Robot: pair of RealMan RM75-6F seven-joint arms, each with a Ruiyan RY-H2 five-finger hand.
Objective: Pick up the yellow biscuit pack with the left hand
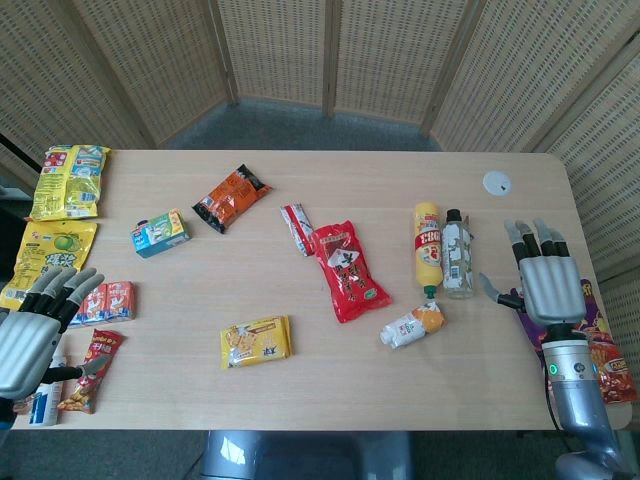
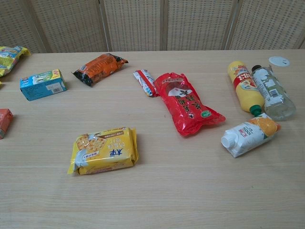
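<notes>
Head view puts my left hand point(image 1: 35, 330) at the table's point(image 1: 400, 390) near left edge, fingers spread and empty; my right hand point(image 1: 545, 280) is likewise open, far right. Nothing grasped yet, I judge. The yellow biscuit pack point(image 1: 256, 341) lies flat mid-table, well apart: reach rightward, then close.

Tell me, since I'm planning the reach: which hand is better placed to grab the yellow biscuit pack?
Left. The left hand hovers open at the table's left edge, on the same side as the yellow biscuit pack. The right hand sits at the far right, beyond the bottles.
</notes>
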